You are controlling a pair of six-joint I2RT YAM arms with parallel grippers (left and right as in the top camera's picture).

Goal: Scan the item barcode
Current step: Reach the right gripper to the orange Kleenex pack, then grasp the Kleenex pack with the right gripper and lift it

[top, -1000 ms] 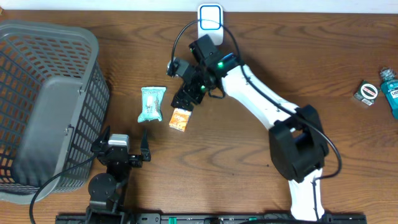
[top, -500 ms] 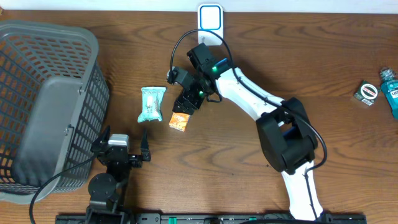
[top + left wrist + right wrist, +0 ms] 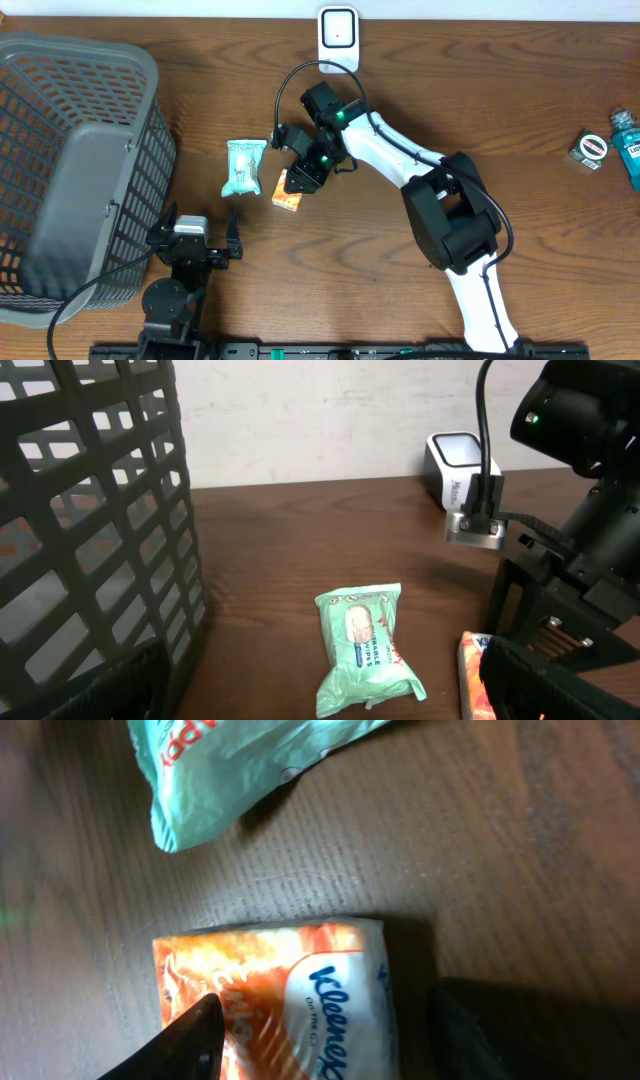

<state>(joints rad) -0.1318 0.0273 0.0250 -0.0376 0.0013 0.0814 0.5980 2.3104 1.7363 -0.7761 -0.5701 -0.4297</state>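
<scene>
A small orange Kleenex tissue pack (image 3: 286,194) (image 3: 290,990) lies flat on the wooden table, and its edge also shows in the left wrist view (image 3: 472,680). My right gripper (image 3: 300,180) (image 3: 325,1020) is low over it, jaws open and straddling the pack. One fingertip overlaps the pack's orange side, and a dark gap remains at the white side. The white barcode scanner (image 3: 338,30) (image 3: 455,465) stands at the table's far edge. My left gripper (image 3: 202,228) (image 3: 330,705) rests near the front, wide open and holding nothing.
A green wipes pack (image 3: 244,166) (image 3: 365,645) (image 3: 230,770) lies just left of the tissue pack. A large grey mesh basket (image 3: 80,150) (image 3: 90,510) fills the left side. A blue bottle (image 3: 625,145) and a small box (image 3: 590,148) sit far right.
My right arm has moved down onto the tissue pack, and its jaws have narrowed around the pack. The left arm has not moved.
</scene>
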